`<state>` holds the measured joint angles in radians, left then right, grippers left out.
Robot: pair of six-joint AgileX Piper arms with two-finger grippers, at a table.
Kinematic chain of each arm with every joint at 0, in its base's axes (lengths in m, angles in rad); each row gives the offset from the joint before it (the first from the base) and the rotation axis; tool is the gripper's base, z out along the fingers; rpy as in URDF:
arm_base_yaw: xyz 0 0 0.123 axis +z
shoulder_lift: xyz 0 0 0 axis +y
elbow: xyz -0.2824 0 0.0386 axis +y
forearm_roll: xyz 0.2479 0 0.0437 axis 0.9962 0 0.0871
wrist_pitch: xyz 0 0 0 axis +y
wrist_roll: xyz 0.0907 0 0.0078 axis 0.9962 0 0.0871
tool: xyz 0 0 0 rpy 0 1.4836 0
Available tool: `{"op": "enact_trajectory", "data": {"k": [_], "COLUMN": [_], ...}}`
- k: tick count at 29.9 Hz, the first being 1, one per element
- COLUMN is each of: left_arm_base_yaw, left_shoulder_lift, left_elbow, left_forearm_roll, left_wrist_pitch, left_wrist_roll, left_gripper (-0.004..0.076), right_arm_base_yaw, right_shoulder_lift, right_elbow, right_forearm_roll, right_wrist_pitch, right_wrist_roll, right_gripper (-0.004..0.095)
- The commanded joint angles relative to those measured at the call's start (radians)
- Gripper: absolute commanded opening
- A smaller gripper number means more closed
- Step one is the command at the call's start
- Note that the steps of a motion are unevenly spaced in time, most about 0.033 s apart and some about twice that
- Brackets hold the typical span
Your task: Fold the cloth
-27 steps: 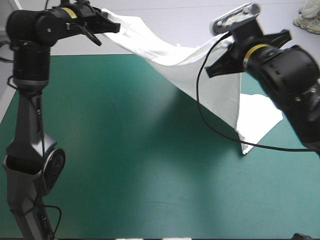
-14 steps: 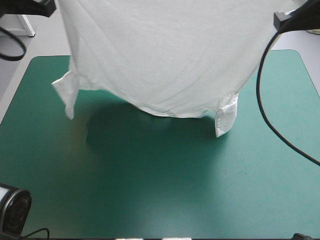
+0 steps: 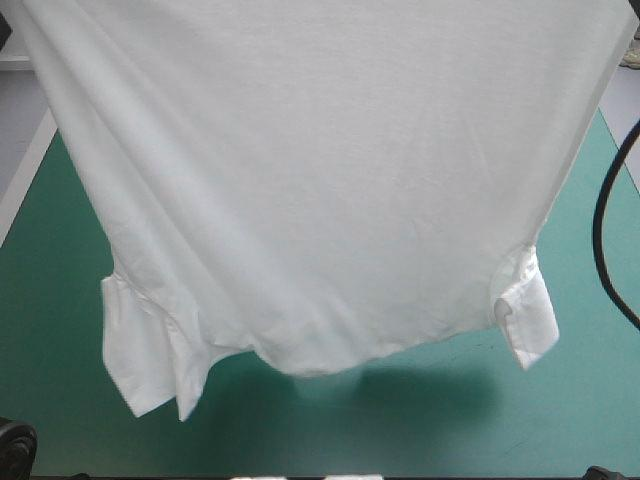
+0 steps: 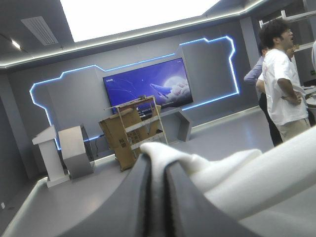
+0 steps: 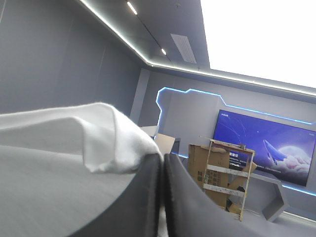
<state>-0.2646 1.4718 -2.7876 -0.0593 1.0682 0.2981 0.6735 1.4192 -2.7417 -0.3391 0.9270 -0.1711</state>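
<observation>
Above the bench [image 3: 590,400] and its teal-green cover, the T-shirt [image 3: 320,170] hangs as a broad white sheet that fills most of the high view, its top edge out of sight. The fabric looks soft and matt, smooth across the middle, with faint slanting creases toward the sides. Its lower edge sags in a shallow curve, and a dark shadow [image 3: 420,385] lies on the cover beneath it. One short sleeve [image 3: 150,350] dangles on the left arm's side, doubled into limp flaps with a stitched hem; the other sleeve [image 3: 525,315], on the right arm's side, curls into a small rolled cuff. Seen from the left wrist, the left pincer [image 4: 157,170] is clenched on the T-shirt, its black fingers [image 4: 128,197] all but meeting and a thick bunched fold swelling out at the tips. The right pincer [image 5: 162,165] likewise grips the T-shirt, a rounded fold of cloth draped over one curved finger [image 5: 138,197].
</observation>
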Motion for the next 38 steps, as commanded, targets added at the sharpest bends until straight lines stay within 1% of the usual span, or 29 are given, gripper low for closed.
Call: {"op": "enact_trajectory", "data": {"k": [1,5,6,8,10,12,13,15,17,19,20,24,26,28,30,33,34,36,38], "left_arm_base_yaw": [0.0,0.0,0.0,0.0,0.002,0.002,0.002,0.002,0.002,0.002,0.007,0.05,0.087,0.124,0.151,0.178,0.181,0.181,0.181], "left_shoulder_lift": [-0.012,0.027,0.042,0.081,0.127,0.179,0.2,0.239,0.267,0.274,0.274,0.268,0.268,0.28,0.292,0.294,0.294,0.294,0.294], "left_elbow": [-0.012,0.025,0.041,0.073,0.105,0.117,0.117,0.117,0.117,0.115,0.114,0.105,0.105,0.105,0.115,0.189,0.225,0.305,0.386], "left_forearm_roll": [0.091,0.177,0.199,0.214,0.214,0.214,0.212,0.196,0.194,0.194,0.194,0.192,0.192,0.19,0.183,0.164,0.149,0.139,0.13], "left_wrist_pitch": [-0.091,-0.101,-0.114,-0.153,-0.217,-0.285,-0.315,-0.389,-0.491,-0.553,-0.558,-0.535,-0.506,-0.458,-0.4,-0.322,-0.287,-0.227,-0.157], "left_wrist_roll": [0.004,-0.044,-0.065,-0.088,-0.116,-0.116,-0.116,-0.104,-0.104,-0.106,-0.106,-0.106,-0.106,-0.108,-0.108,-0.112,-0.106,-0.083,-0.062], "left_gripper": [0.0019,0.0019,0.0019,0.0019,0.0019,0.0019,0.0019,0.0019,0.0019,0.0019,0.0019,0.0019,0.0019,0.0019,0.0019,0.0019,0.0019,0.0019,0.0019], "right_arm_base_yaw": [-0.003,-0.003,-0.003,-0.003,-0.005,-0.029,-0.043,-0.083,-0.141,-0.196,-0.229,-0.355,-0.413,-0.47,-0.521,-0.577,-0.587,-0.592,-0.592], "right_shoulder_lift": [-0.003,0.055,0.078,0.126,0.186,0.245,0.265,0.302,0.32,0.32,0.318,0.29,0.281,0.284,0.302,0.35,0.37,0.405,0.409], "right_elbow": [-0.007,-0.007,-0.007,-0.007,-0.007,-0.007,-0.007,-0.007,-0.007,-0.007,-0.007,-0.009,-0.009,-0.009,-0.009,-0.007,-0.007,-0.001,0.044], "right_forearm_roll": [-0.031,-0.076,-0.106,-0.168,-0.264,-0.352,-0.373,-0.375,-0.358,-0.31,-0.278,-0.122,-0.061,0.015,0.105,0.263,0.294,0.298,0.275], "right_wrist_pitch": [-0.111,-0.159,-0.182,-0.226,-0.285,-0.364,-0.399,-0.494,-0.569,-0.61,-0.614,-0.555,-0.483,-0.356,-0.207,-0.014,0.047,0.15,0.205], "right_wrist_roll": [-0.007,-0.002,0.019,0.046,0.093,0.153,0.171,0.261,0.328,0.366,0.368,0.346,0.302,0.278,0.256,0.184,0.155,0.13,0.13], "right_gripper": [-0.0017,-0.0017,-0.0017,-0.0017,-0.0017,-0.0017,-0.0017,-0.0017,-0.0017,-0.0017,-0.0017,-0.0017,-0.0017,-0.0017,-0.0017,-0.0017,-0.0017,-0.0017,-0.0017]}}
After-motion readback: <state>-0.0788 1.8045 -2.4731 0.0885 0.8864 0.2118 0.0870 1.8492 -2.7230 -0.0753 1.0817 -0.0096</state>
